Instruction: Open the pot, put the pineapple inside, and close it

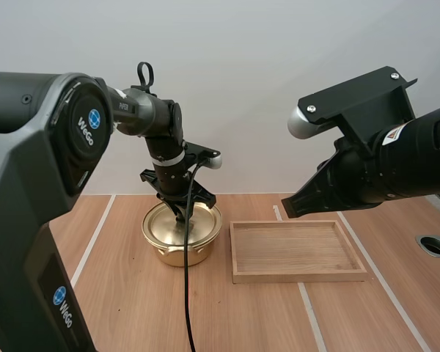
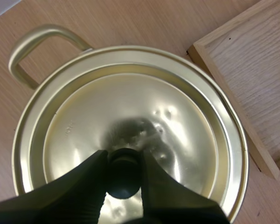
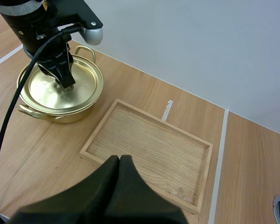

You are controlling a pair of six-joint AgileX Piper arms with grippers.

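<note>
- Pot [image 1: 177,253]: stands on the bench [image 1: 125,293], just left of the tray, with its lid [image 2: 130,107] seated in the rim. It has a loop handle [image 2: 32,46] on the side.
- Material: thin, polished, gold-coloured metal. It is judged light, rigid and slippery. The pot may slide on the bench if the lid drags sideways.
- Knob [image 2: 123,177]: small, dark and rounded, at the lid centre. This is the correct grip point, because the lid surface and rim give no purchase.
- Left jaws: closed on the knob from above, one finger on each side.
- Handling: the rounded knob may let the lid swing or slip. A firm pinch and a straight vertical lift are advised.
- Tray [image 1: 297,276]: shallow, wooden and flat on the bench, close beside the pot but apart from it. It is judged a suitable rest for the lid.
- Right jaws: closed on nothing, fingers together as one wedge. They are held in the air near the tray, well apart from the pot.
</note>
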